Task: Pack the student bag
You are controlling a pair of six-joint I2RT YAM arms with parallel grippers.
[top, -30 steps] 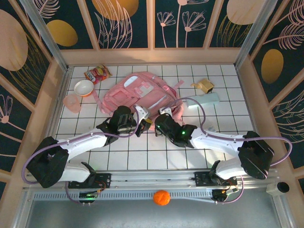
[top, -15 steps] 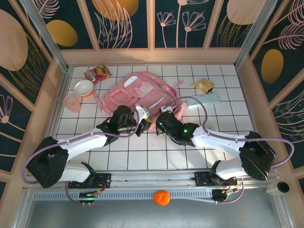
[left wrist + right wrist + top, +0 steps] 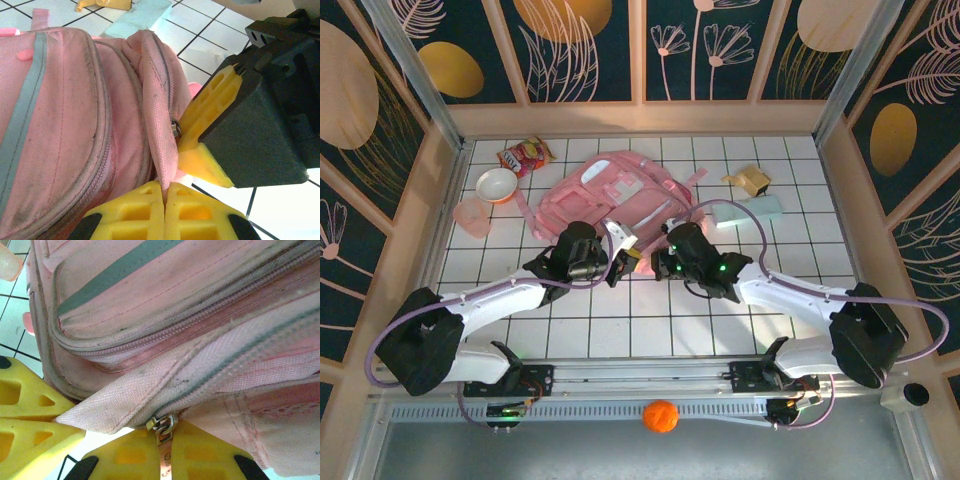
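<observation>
My arms meet at the near edge of the bag [image 3: 610, 185].
left gripper [image 3: 165, 189] pinches its fabric, right gripper [image 3: 164, 441] clamps the zipper pull [image 3: 161, 426].

White gridded tabletop [image 3: 640, 325], dark floral wall panels [image 3: 580, 50], pale wooden frame [image 3: 640, 118], even light

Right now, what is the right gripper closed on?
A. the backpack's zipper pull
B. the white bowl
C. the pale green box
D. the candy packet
A: in the right wrist view, the right gripper is shut around the metal zipper pull at the near edge of the pink backpack.
</observation>
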